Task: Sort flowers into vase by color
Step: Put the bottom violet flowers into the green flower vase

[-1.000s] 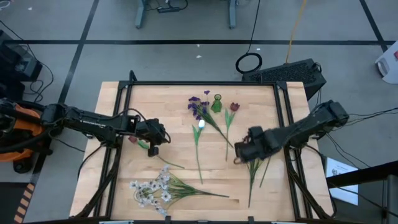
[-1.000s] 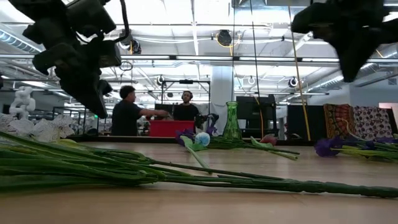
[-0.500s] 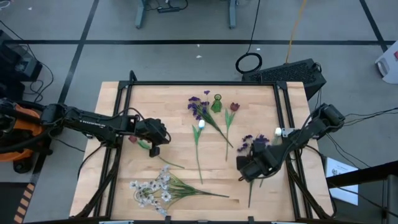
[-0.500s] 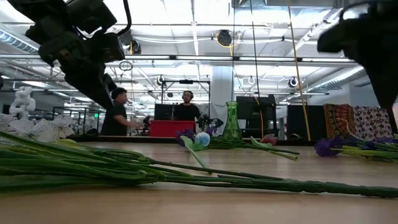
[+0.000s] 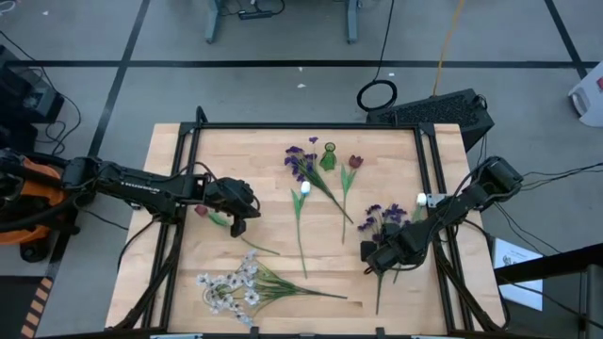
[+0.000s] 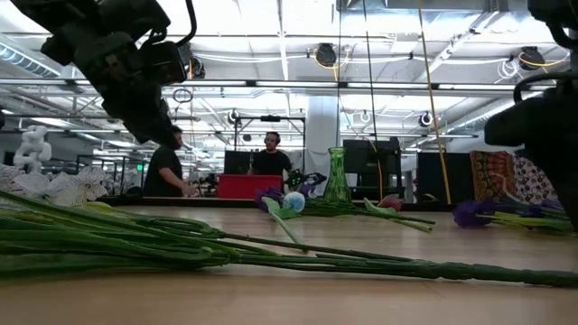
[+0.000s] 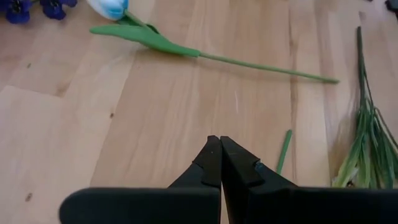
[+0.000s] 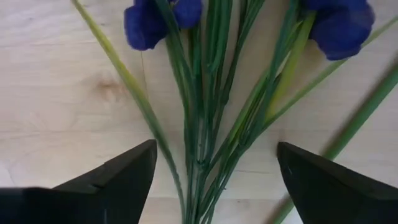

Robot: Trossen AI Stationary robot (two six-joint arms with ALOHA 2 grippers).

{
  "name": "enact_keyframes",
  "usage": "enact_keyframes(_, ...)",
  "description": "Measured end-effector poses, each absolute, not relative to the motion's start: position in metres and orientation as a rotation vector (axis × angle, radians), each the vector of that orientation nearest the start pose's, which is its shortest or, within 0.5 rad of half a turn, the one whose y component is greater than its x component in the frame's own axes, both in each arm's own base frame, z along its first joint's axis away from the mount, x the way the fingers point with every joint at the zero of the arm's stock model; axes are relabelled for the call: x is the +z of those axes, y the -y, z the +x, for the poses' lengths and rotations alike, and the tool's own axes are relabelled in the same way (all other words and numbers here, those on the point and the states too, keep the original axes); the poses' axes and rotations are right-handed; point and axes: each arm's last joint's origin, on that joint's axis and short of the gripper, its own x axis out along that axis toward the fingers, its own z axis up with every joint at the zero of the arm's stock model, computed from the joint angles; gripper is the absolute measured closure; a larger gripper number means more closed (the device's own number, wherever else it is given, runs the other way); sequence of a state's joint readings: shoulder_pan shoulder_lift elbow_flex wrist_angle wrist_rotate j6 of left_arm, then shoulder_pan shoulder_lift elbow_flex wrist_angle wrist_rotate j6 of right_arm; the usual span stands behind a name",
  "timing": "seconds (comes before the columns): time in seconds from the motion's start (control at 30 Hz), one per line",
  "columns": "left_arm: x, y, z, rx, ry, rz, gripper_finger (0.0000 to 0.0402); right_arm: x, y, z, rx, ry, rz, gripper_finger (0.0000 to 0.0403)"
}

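my right gripper [image 8: 214,177] hangs spread wide over the stems of the purple-blue spray [image 8: 211,93], gripping nothing, while my left gripper [image 7: 221,162] waits clenched and empty above the table [image 7: 74,137]

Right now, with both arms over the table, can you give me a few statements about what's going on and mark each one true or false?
1. The right gripper is open, its fingers either side of the stems of a purple spray lying on the table. True.
2. The left gripper is open wide. False: its fingers are shut together and hold nothing.
3. The green vase stands near the table's far edge. True.
4. The white blossom bunch is already in the vase. False: it lies on the table near the front edge.
5. The dark red bud lies just beside the vase. True.
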State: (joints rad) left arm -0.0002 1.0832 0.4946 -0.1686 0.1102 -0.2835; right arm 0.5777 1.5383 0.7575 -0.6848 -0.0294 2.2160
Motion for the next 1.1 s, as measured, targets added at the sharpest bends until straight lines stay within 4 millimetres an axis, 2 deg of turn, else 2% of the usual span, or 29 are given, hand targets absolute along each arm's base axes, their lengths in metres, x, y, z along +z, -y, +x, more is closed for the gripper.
enact_keyframes(0.17,0.186,0.003,0.205,-0.001,-0.742,-0.311,0.0402,0.139,-0.128,0.197,-1.163,-1.181,1.333,0.0092)
enact_keyframes(0.3,0.187,0.003,0.206,-0.002,-0.735,-0.311,0.0402,0.138,-0.124,0.198,-1.174,-1.186,1.325,0.0138)
enact_keyframes(0.57,0.187,0.003,0.206,-0.001,-0.742,-0.311,0.0402,0.138,-0.115,0.201,-1.172,-1.149,1.280,0.0297)
enact_keyframes(0.7,0.195,0.004,0.209,-0.017,-0.736,-0.316,0.0402,0.138,-0.114,0.202,-1.182,-1.086,1.256,0.0382)
enact_keyframes(0.83,0.204,0.004,0.208,-0.018,-0.741,-0.316,0.0402,0.138,-0.114,0.203,-1.099,-1.168,1.205,0.0388)
enact_keyframes(0.97,0.214,0.004,0.205,-0.031,-0.761,-0.274,0.0401,0.139,-0.115,0.206,-1.071,-1.236,1.278,0.0397)
enact_keyframes(1.03,0.219,0.004,0.203,-0.053,-0.768,-0.216,0.0401,0.142,-0.115,0.208,-1.054,-1.195,1.269,0.0399)
enact_keyframes(1.1,0.225,0.004,0.202,-0.062,-0.770,-0.180,0.0402,0.150,-0.114,0.214,-1.021,-1.073,1.233,0.0399)
